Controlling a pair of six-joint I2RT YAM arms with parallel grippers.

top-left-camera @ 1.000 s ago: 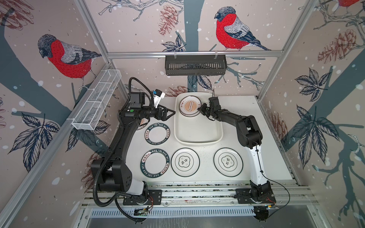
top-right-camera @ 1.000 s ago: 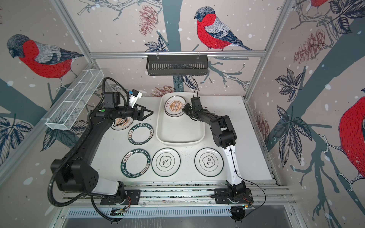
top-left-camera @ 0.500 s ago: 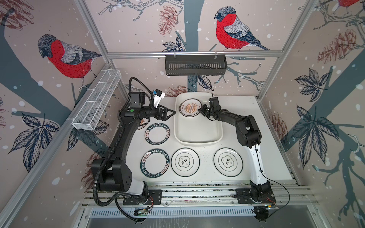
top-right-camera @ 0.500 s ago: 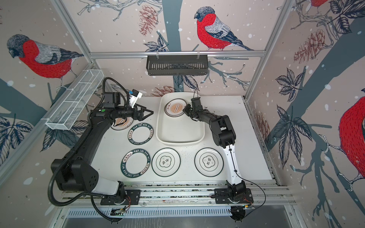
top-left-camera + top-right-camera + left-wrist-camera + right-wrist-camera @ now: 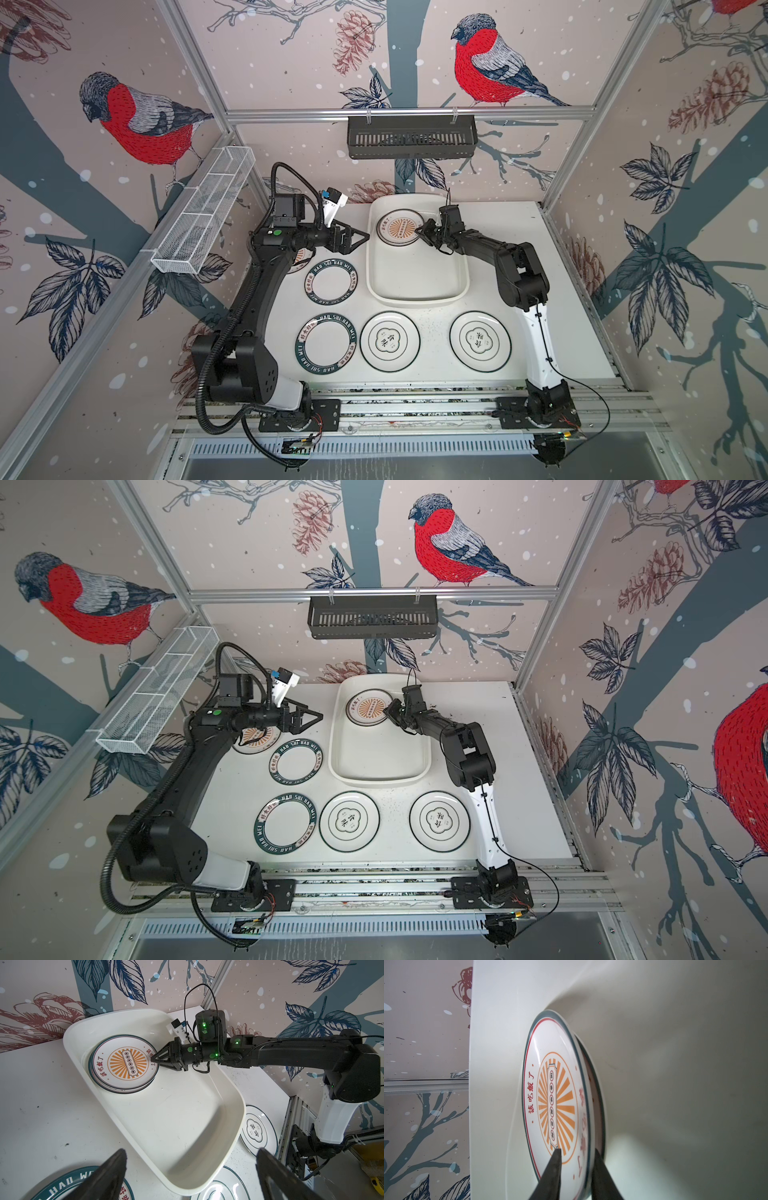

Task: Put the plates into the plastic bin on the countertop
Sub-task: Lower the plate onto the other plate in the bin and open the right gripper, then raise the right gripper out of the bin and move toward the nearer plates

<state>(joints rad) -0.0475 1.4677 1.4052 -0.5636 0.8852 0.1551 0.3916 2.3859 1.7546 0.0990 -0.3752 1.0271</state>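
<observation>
Two sunburst plates lie stacked in the far-left corner of the plastic bin, which sits at the far edge of the bench. My right pincer straddles the top plate's rim; I cannot tell whether it grips. My left pincer hangs wide beside the bin.

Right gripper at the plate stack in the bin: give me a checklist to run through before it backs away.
1. Top sunburst plate rests on another plate inside the plastic bin: ok.
2. Right gripper let go: cannot tell; its fingers straddle the plate's rim.
3. Left gripper open, empty: ok.
4. Left gripper apart from the right arm: ok.
5. All plates binned: not ok; five others lie on the countertop, one partly under the left arm.
</observation>
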